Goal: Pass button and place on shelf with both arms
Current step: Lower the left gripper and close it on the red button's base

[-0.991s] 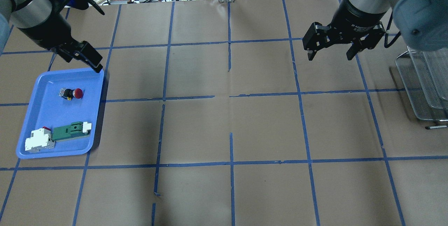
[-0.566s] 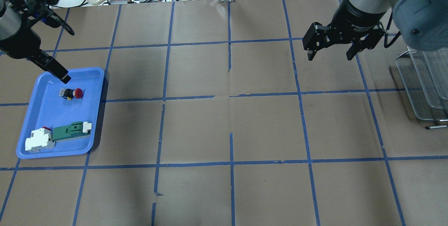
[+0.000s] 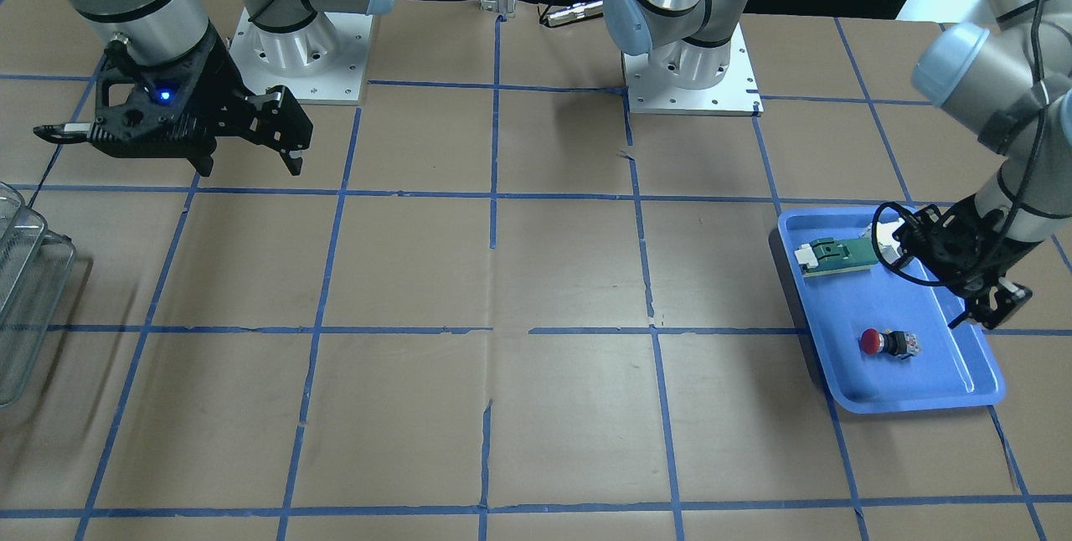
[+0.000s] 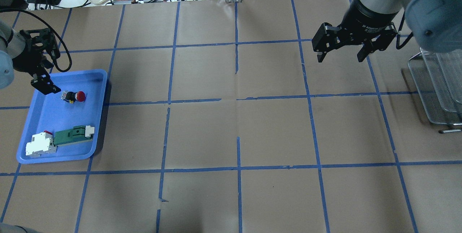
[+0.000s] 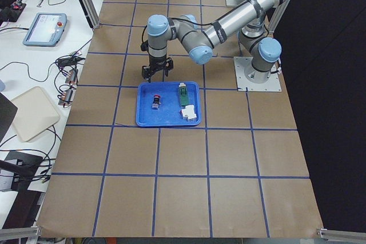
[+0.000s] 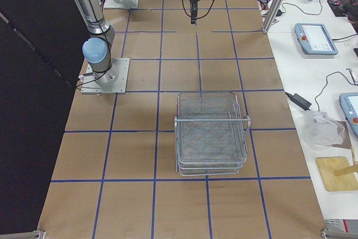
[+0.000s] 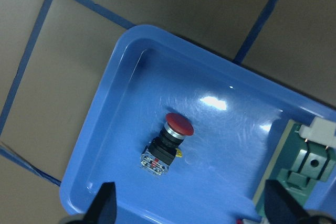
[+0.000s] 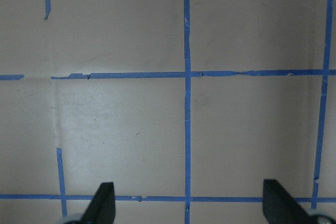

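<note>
**Left hand open over the tray, button not yet grasped**

We see the small push button (image 4: pixel 74 96) with its round red cap, black body and pale terminal end lying on its side on the floor of the shallow blue plastic tray (image 4: pixel 50 117). It sits in the tray's half away from the robot. Its red cap points toward the middle of the desk (image 4: pixel 274 128), a brown paper surface gridded with blue tape.

Our left hand (image 7: pixel 192 205) is released, with its two black fingers spread wide. In the wrist view the button lies between them and further out, and nothing touches it. From overhead the hand sits at the tray's outer edge, just beside the button's pale end.

Nearer the robot in the same tray lie a green-and-white connector block (image 4: pixel 74 135) and a white module (image 4: pixel 40 144), touching each other and well apart from the button.

Our right hand (image 4: pixel 341 57) is also released and empty, held above bare desk on the far side. The silver wire-mesh tiered shelf (image 6: pixel 211 132) stands on the desk at the robot's right end, well apart from the tray.
</note>
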`<state>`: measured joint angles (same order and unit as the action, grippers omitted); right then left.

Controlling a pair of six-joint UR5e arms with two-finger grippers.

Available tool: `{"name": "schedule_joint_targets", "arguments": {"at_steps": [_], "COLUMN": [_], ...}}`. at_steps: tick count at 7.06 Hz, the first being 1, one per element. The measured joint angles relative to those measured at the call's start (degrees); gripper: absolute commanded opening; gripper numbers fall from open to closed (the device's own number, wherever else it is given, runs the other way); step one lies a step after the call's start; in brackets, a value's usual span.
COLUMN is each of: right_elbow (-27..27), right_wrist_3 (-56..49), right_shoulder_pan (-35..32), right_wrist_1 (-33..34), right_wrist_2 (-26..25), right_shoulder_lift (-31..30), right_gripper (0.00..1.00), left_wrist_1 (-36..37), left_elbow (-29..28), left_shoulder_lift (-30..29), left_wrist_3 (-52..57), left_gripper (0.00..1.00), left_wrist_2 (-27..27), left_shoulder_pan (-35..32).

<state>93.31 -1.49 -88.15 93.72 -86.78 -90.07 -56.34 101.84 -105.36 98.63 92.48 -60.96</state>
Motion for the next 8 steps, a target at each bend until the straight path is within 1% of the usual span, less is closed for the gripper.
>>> {"name": "schedule_joint_targets", "arguments": {"at_steps": [1,2,4,7,8], "right_elbow": [0.0,0.0,0.0,0.0,0.0], "right_wrist_3": [0.0,0.0,0.0,0.0,0.0], "right_shoulder_pan": [0.0,0.0,0.0,0.0,0.0], "right_wrist_1": [0.0,0.0,0.0,0.1,0.1], "right_wrist_2": [0.0,0.0,0.0,0.0,0.0], "right_shoulder_lift": [0.0,0.0,0.1,0.0,0.0], "right_gripper": [1.0,1.0,1.0,1.0,1.0], "left_wrist_1": [3.0,4.6,5.8,6.2,6.2], "left_elbow": [0.1,0.4,0.5,-0.5,-0.7], "left_shoulder_lift": [-2.6,-4.9,-8.6,-11.8,-12.4], "left_wrist_3": [7.7,13.1,19.5,21.4,21.5], "left_gripper": [1.0,1.0,1.0,1.0,0.96], "left_wrist_2": [-0.4,-1.2,-2.1,-2.3,-2.2], "left_shoulder_pan": [0.3,0.8,2.3,3.7,4.0]}}
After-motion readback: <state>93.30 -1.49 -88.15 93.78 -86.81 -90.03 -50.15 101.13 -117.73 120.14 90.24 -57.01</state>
